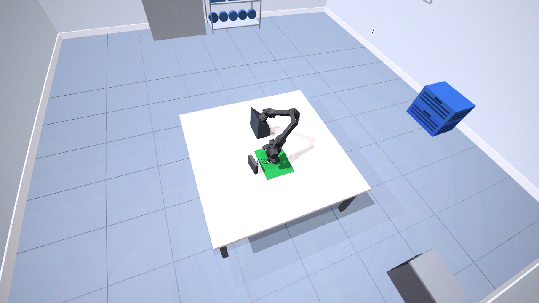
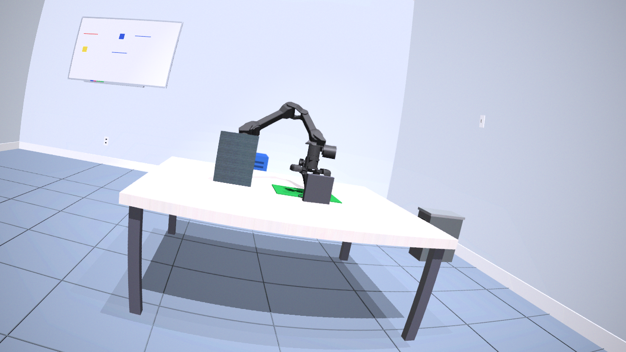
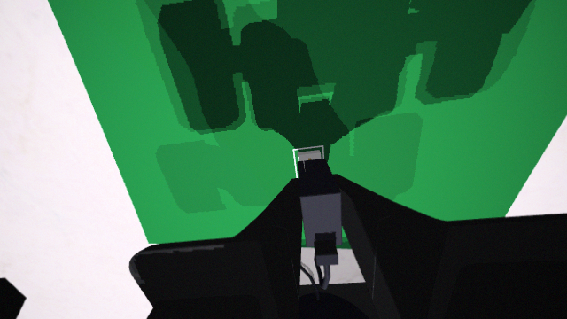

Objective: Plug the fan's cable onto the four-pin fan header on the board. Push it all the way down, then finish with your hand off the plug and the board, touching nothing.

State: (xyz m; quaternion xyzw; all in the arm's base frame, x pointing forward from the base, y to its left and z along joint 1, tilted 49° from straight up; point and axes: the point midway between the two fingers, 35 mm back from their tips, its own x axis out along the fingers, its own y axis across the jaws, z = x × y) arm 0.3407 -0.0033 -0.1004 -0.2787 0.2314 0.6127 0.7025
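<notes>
Here, nearest my wrist camera, I have the black two-fingered pincer (image 1: pixel 269 162) (image 2: pixel 304 186) (image 3: pixel 314 182) clamped on the dark, blocky cable plug (image 3: pixel 321 217), its thin dark wires trailing behind. Just past the plug's front end, I see the small white four-pin header (image 3: pixel 309 155) on the flat green rectangular board (image 1: pixel 268 174) (image 2: pixel 284 190) (image 3: pixel 122 175); I can't tell how far they engage. The broad white counter (image 1: pixel 226 195) (image 2: pixel 210 205) (image 3: pixel 40 155) carries the board. Beyond it, a blue slatted crate stack (image 1: pixel 441 109) (image 2: pixel 261 162) sits by the wall.

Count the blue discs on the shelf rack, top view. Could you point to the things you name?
5: side by side in one row on the rack's lower white shelf (image 1: pixel 236 25), by the back wall. More may be hidden; the picture's edge cuts off the rack's top.
</notes>
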